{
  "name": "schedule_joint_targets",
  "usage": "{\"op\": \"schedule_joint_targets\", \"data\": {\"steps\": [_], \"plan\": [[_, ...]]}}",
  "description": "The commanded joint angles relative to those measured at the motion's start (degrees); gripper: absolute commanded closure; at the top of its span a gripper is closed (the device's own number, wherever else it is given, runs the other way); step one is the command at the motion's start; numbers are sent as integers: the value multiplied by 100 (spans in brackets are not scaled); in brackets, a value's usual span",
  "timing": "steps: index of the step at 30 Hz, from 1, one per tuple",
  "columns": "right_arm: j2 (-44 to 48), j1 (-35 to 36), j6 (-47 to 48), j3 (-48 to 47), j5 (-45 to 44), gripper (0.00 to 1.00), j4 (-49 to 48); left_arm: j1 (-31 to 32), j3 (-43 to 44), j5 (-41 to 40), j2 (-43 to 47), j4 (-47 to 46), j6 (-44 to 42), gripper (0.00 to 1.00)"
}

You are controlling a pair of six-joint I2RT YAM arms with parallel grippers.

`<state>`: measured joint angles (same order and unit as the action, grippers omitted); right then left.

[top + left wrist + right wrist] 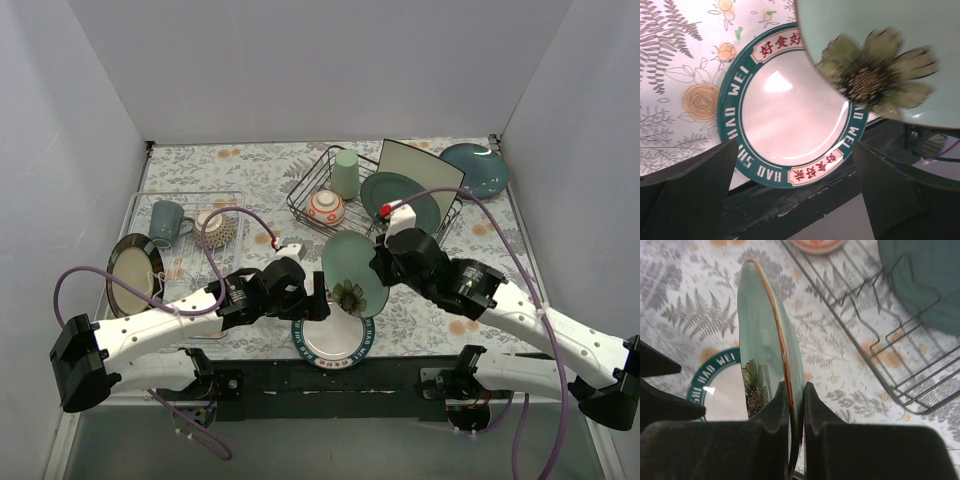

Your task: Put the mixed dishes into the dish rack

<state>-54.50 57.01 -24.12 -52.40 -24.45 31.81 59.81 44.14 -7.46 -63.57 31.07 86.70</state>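
My right gripper (383, 262) (796, 390) is shut on the rim of a round light green plate with a flower motif (352, 270) (762, 335). It holds the plate on edge above the table, in front of the dish rack. The black wire dish rack (305, 190) (875, 335) holds the pale green cup (345, 172), the red-orange bowl (326, 207), the white square plate (425, 160) and a green round plate (400, 200). My left gripper (318, 300) (795, 150) is open and empty, just left of the held plate (880, 60).
A white plate with a green lettered rim (333, 338) (790, 115) lies at the table's near edge under the grippers. A teal plate (474, 170) lies right of the rack. The pale wire tray (135, 205) on the left holds a mug, a small bowl and a dark plate.
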Motion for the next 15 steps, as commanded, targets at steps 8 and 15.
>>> {"op": "schedule_joint_targets", "data": {"steps": [8, 15], "plan": [[-763, -41, 2647, -3179, -1561, 99, -702, 22, -449, -422, 1048, -189, -548, 2], [-712, -103, 5213, -2487, -1976, 99, -2213, 22, -880, -642, 1286, -365, -566, 2]]}}
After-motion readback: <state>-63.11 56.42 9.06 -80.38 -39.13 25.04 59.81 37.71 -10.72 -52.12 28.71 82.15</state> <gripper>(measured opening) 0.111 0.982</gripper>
